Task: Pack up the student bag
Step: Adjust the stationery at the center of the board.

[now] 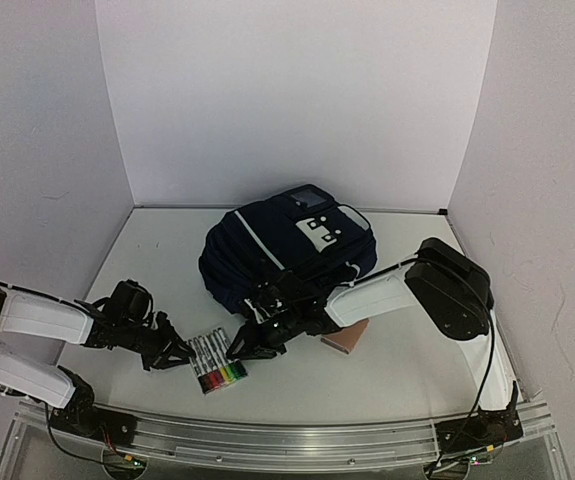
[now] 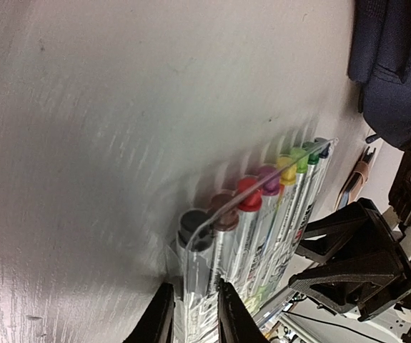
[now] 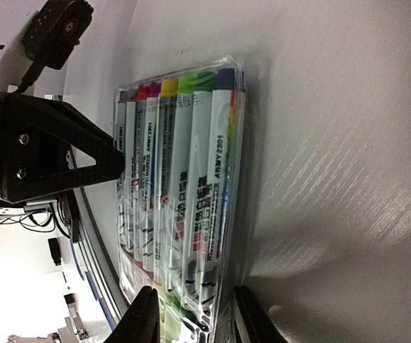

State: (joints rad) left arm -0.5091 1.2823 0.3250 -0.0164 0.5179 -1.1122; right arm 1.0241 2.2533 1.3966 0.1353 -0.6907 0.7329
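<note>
The navy-blue student bag (image 1: 287,255) lies at the middle back of the table, its white patch facing up; a corner of it shows in the left wrist view (image 2: 398,64). A clear pack of coloured markers (image 1: 217,365) lies flat in front of it. My left gripper (image 1: 179,356) is at the pack's left edge, and in the left wrist view my left gripper (image 2: 193,314) is shut on the marker pack (image 2: 255,229) at the black marker. My right gripper (image 1: 242,345) is at the pack's right side. In its own view my right gripper (image 3: 194,318) stands open, straddling the marker pack's (image 3: 184,171) blue-marker edge.
A small brown flat object (image 1: 345,340) lies on the table to the right of the marker pack, under the right forearm. White walls enclose the table on three sides. A metal rail (image 1: 287,440) runs along the near edge.
</note>
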